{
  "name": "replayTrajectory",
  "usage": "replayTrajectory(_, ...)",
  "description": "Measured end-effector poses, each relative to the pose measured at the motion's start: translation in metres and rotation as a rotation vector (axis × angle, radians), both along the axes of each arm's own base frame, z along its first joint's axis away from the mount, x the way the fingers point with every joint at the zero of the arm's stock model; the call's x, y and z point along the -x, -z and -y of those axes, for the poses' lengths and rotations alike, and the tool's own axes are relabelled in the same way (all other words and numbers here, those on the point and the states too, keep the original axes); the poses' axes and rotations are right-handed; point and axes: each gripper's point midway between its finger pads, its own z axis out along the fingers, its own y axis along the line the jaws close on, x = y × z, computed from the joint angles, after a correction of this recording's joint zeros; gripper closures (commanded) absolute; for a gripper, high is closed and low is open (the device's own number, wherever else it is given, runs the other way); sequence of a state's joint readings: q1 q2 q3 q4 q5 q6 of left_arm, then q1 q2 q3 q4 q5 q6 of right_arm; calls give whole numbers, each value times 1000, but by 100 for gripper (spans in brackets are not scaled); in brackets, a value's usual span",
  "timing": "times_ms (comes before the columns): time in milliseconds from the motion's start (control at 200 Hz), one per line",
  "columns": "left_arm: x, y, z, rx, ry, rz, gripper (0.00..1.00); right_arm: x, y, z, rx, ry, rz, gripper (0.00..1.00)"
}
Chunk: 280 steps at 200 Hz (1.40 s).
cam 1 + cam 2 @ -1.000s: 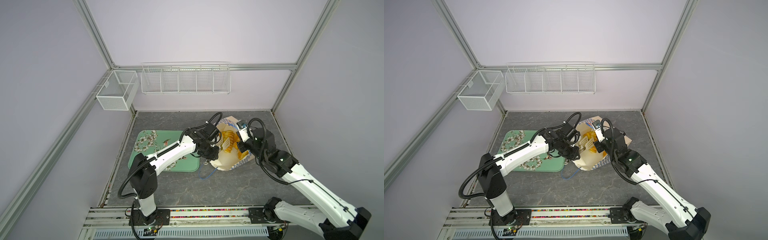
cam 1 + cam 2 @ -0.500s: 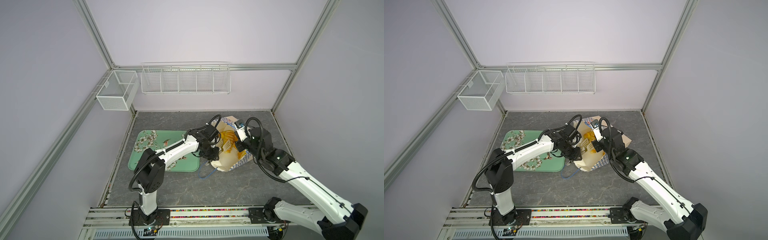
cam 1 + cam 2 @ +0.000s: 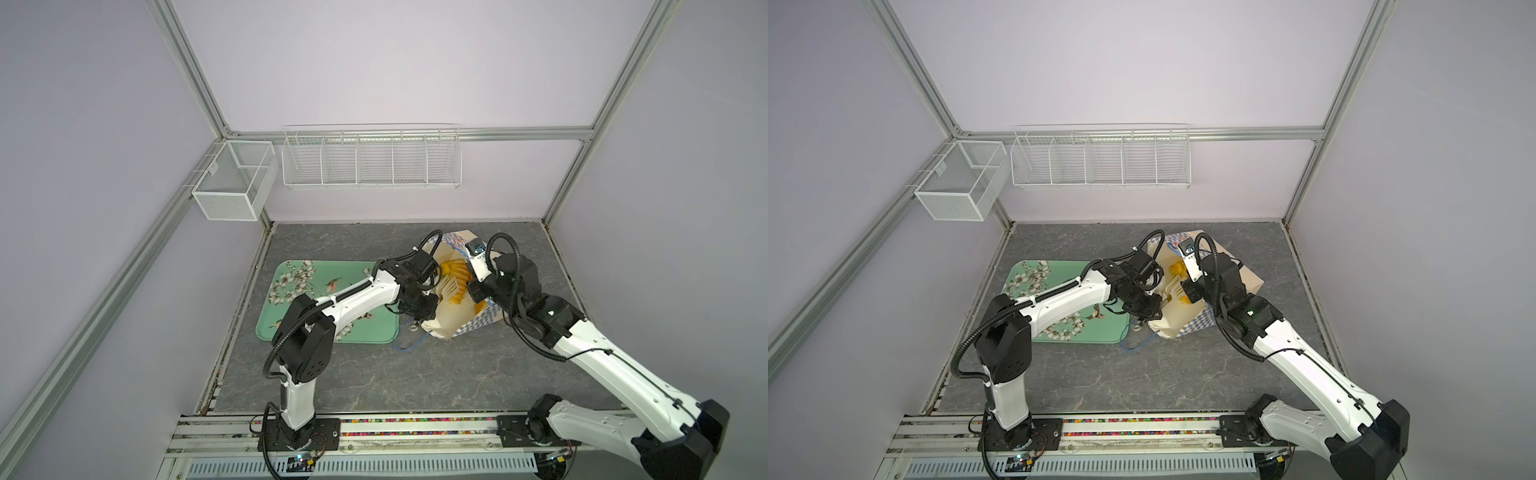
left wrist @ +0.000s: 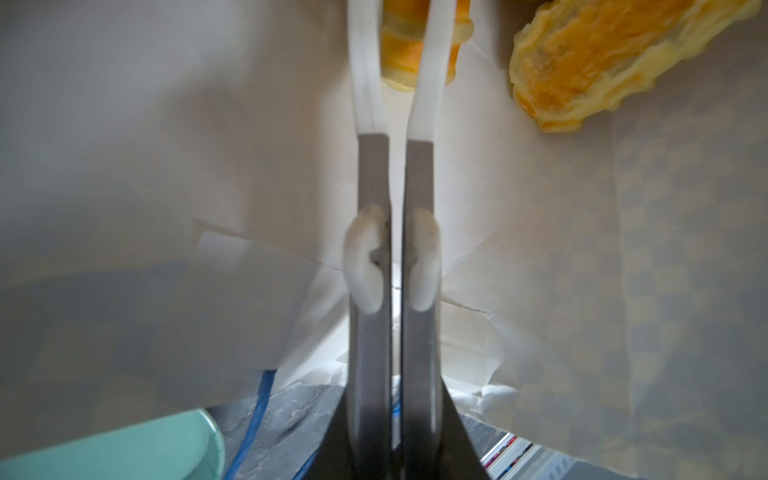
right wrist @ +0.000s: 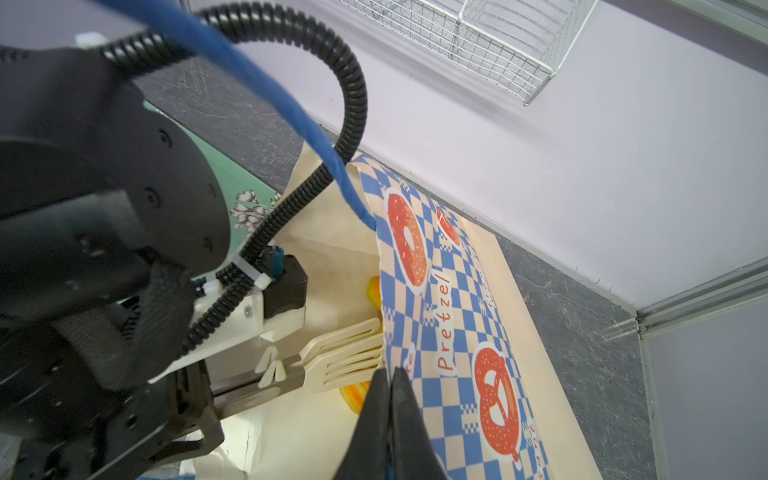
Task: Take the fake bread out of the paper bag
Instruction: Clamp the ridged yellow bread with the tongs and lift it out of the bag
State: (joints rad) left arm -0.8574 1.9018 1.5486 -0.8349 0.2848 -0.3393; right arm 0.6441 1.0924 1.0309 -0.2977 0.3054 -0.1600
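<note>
Though bagged, bread (image 4: 400, 45) at left tool (image 5: 379, 341)

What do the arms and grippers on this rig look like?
The left arm and right arm are white shells with black joint housings and black corrugated conduit looped outside. The left gripper has cream slotted fork-like fingers on grey rails. The right gripper has dark tapered ones.

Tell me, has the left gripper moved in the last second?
Yes: the left gripper has pushed farther from the green tray, deeper into the paper bag.
</note>
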Motion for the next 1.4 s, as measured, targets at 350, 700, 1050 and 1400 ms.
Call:
replayTrajectory(350, 9, -28, -10, 38, 3, 34, 100, -1, 0, 2, 4, 11, 3, 93)
replayTrajectory(700, 40, -73, -49, 95, 20, 108, 100, -7, 3, 2, 1, 41, -11, 93)
replayTrajectory(1050, 78, -115, -104, 98, 23, 180, 100, -13, 4, 6, -7, 94, -16, 93)
replayTrajectory(1400, 107, -157, -166, 192, -95, 297, 100, -17, 1, 12, 9, 136, -6, 93)
